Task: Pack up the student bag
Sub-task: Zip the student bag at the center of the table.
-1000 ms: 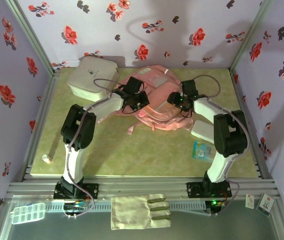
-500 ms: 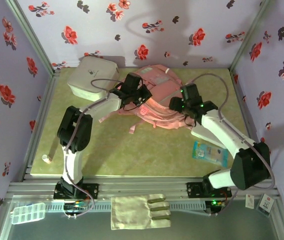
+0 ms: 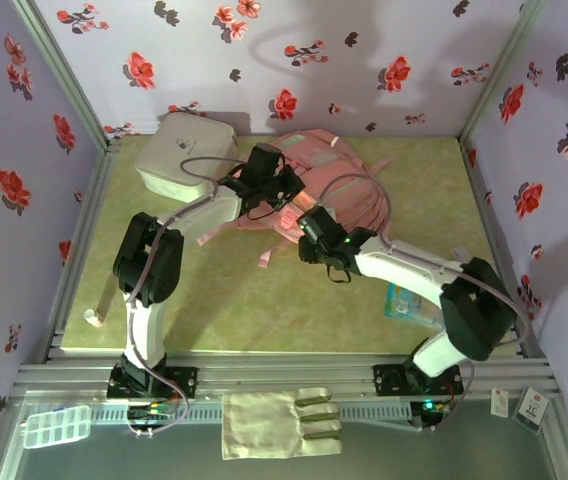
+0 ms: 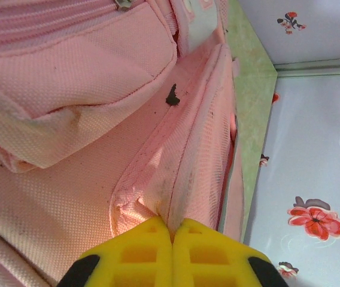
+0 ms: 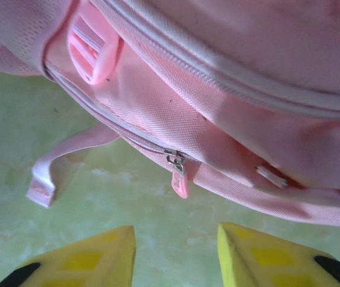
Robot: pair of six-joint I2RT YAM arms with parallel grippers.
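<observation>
The large soft pink fabric backpack (image 3: 314, 165) lay toward the back of the green bench (image 3: 224, 300), just beside the white rounded-square box (image 3: 184, 155). In the right wrist view, the small pink zip pull (image 5: 179, 179) hung from a metal slider on the bag's lower zipper. It was straight ahead of my right gripper (image 5: 176, 232), whose fingers stood apart with nothing between them. My left gripper (image 4: 171, 226) had its fingers closed together, and they looked pinched on a ridge of the bag's mesh fabric. I judged the step in hand to be opening that zipper. To do it well I would centre the pull between the right fingers and close on the tab rather than the cloth. Then I would draw along the zipper's line, with the left hold tensioning the fabric. The loose pink strap (image 5: 56, 173) nearby could snag, so I would steer clear of it
</observation>
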